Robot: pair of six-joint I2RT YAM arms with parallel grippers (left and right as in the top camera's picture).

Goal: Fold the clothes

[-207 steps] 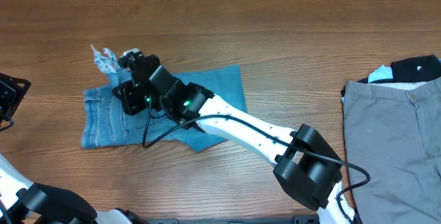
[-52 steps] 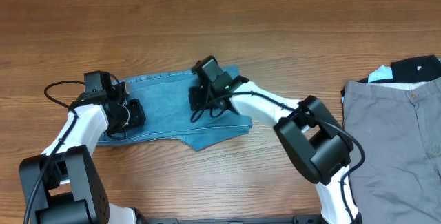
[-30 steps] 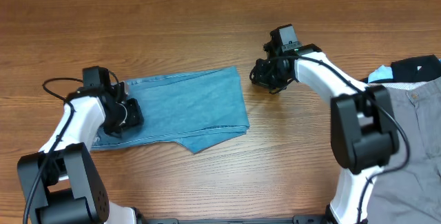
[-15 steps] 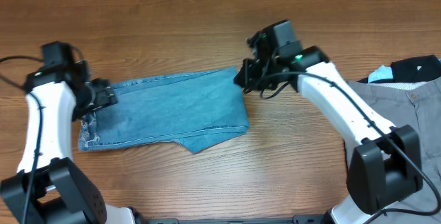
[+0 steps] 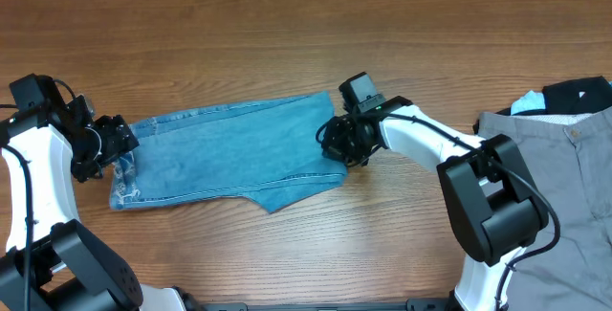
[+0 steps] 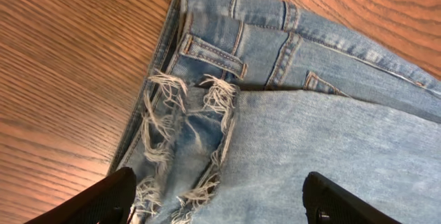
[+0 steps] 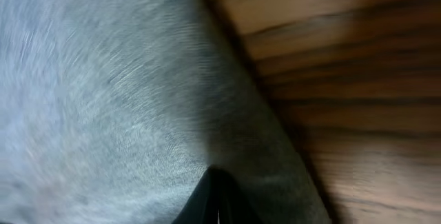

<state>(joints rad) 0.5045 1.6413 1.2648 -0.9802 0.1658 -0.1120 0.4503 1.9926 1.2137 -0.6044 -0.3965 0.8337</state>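
The light-blue jeans (image 5: 229, 148) lie folded flat at centre-left of the table. In the left wrist view the frayed hems (image 6: 186, 134) lie over the waistband end (image 6: 234, 45). My left gripper (image 5: 110, 144) is over that left end, open wide and empty, its fingers (image 6: 103, 200) either side of the hems. My right gripper (image 5: 339, 144) is at the jeans' right edge. Its view is very close: the shut fingertips (image 7: 217, 196) rest against the denim (image 7: 103, 93), with no cloth visibly between them.
Grey trousers (image 5: 545, 196) lie at the right edge of the table, with a black garment (image 5: 579, 96) and a bit of light cloth behind them. Bare wooden table (image 5: 402, 43) surrounds the jeans.
My right gripper has come down from behind the jeans' right corner onto their right edge. My left gripper has drawn back slightly left and now hovers at the frayed end.
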